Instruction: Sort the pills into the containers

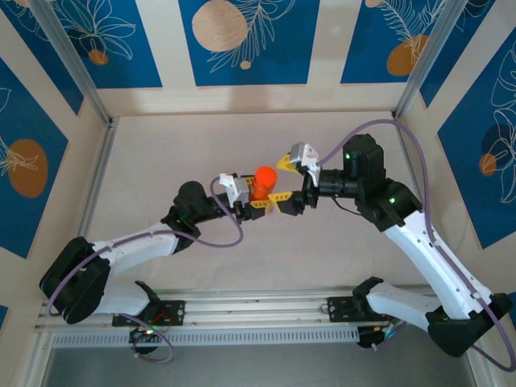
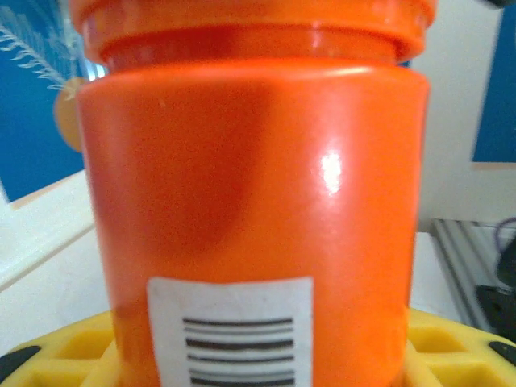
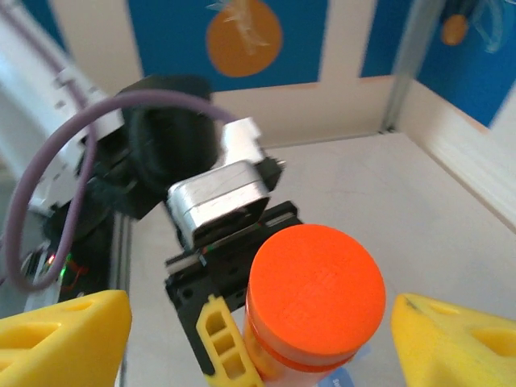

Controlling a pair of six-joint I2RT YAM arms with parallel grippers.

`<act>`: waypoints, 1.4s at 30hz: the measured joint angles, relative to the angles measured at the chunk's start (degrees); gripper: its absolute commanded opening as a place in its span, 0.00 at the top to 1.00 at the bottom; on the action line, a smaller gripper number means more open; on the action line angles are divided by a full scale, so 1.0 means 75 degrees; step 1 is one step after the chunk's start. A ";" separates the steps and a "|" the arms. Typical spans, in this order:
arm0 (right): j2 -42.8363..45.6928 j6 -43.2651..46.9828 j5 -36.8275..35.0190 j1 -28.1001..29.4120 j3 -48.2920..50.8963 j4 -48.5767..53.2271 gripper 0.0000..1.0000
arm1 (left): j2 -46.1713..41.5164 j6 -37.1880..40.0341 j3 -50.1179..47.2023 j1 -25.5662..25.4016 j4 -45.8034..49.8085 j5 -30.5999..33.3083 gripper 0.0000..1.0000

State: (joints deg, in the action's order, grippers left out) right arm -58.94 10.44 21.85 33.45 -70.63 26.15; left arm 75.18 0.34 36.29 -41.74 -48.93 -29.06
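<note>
Top external view: the pale tabletop [image 1: 201, 137] is lying under the left arm [image 1: 137, 242] and right arm [image 1: 419, 242], which are meeting at its centre. An orange bottle [image 1: 263, 184] is being held upright in the air between them, cap on. Left gripper [image 1: 256, 200] jaws are clamping the orange bottle low on its body. Right gripper [image 1: 284, 182] jaws are standing apart, flanking the cap without touching it. In the right wrist view a pale blue sliver [image 3: 343, 379] is peeking out beneath the bottle, too small to tell whether it belongs to the containers.

Bottle [image 1: 264, 182] held upright in the air above centre of table [image 1: 177, 145], well clear of all edges. Left gripper [image 2: 258, 359] at its left, one finger on each side of the lower body. Right gripper [image 3: 258, 339] at its right, fingers flanking the cap without touching.
</note>
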 measured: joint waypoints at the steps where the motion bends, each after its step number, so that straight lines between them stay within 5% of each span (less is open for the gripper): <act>1: 0.0003 -0.0449 -0.0466 0.0157 0.0003 -0.0105 0.20 | 0.0000 -0.0003 0.0000 0.0000 0.0000 0.0175 1.00; 6: -0.0058 -0.2413 -0.2734 0.0880 0.0020 -0.0236 0.22 | 0.0000 -0.0058 -0.0003 0.0000 0.0006 0.0930 1.00; 14: -0.0213 -0.3625 -0.4275 0.1323 0.0204 -0.0321 0.23 | 0.0000 -0.0198 -0.0003 0.0000 0.0015 0.1556 1.00; 42: -0.1224 -0.3407 -0.4858 0.1702 -0.0242 -0.0714 0.27 | 0.0073 -0.0411 0.0012 0.0000 0.0236 0.1355 1.00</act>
State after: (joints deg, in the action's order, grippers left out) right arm -68.12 -15.11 -14.59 46.22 -72.44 20.80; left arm 75.72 -2.74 36.38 -41.74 -47.16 -18.90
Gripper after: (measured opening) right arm 0.732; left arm 0.525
